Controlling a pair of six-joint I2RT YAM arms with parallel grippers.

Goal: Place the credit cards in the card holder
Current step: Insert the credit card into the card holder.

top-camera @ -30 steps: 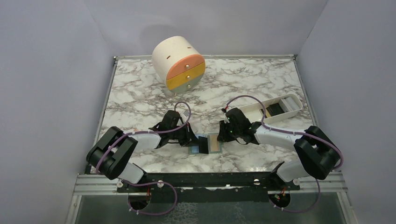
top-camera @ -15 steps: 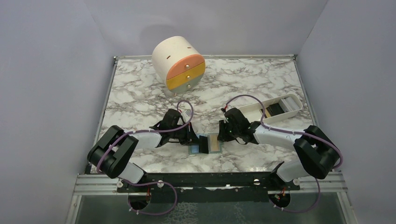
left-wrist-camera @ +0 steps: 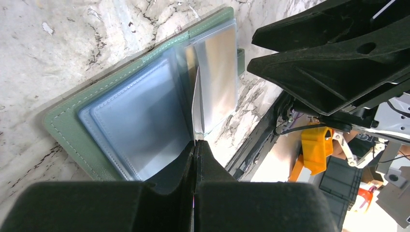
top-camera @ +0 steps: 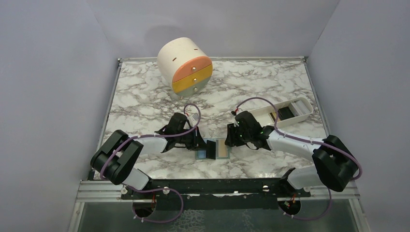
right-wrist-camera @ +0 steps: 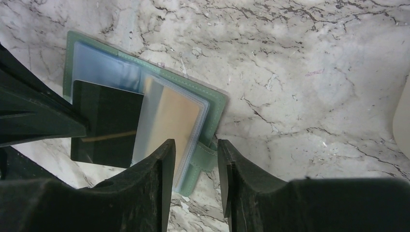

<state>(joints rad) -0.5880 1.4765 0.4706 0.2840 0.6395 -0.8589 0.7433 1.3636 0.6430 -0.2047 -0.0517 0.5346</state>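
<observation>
The sage-green card holder lies open on the marble between both arms, its clear sleeves up. A tan-orange credit card sits inside a sleeve. My left gripper is shut on a black credit card, holding it on edge over the holder's left half; the left wrist view shows that card as a thin edge above the fingertips. My right gripper is open at the holder's right edge, its fingers either side of the green strap tab and holding nothing.
A cream cylinder with orange, yellow and grey drawers stands at the back. A long white tray lies at the right with dark cards in it. The metal rail of the arm bases runs along the near edge.
The right gripper's jaws have spread apart beside the holder's right edge and its arm has shifted a little to the right. The left gripper still pinches the black card.
</observation>
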